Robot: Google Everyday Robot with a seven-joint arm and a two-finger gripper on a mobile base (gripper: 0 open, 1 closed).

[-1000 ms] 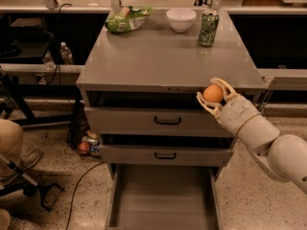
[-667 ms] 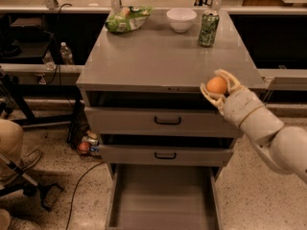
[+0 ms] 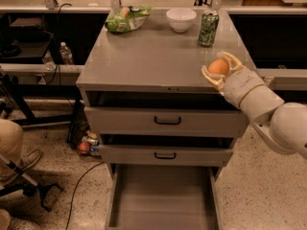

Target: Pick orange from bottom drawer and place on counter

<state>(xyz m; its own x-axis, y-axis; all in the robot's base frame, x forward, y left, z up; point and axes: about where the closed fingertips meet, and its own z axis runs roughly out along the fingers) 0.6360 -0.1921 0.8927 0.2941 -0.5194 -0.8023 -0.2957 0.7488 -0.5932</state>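
My gripper (image 3: 219,68) is shut on the orange (image 3: 218,66), a small round pale-orange fruit. It holds it just above the front right part of the grey counter (image 3: 153,56). The arm reaches in from the lower right. The bottom drawer (image 3: 163,195) is pulled out below, and its flat grey floor is bare. The two upper drawers with black handles stand slightly open.
At the back of the counter stand a green chip bag (image 3: 127,18), a white bowl (image 3: 181,19) and a green can (image 3: 208,28). Floor clutter with a small red round thing (image 3: 84,147) lies left of the cabinet. A chair base and a person's leg are at the far left.
My gripper has lifted the orange up and a little to the right, from in front of the top drawer to over the counter's front right edge.
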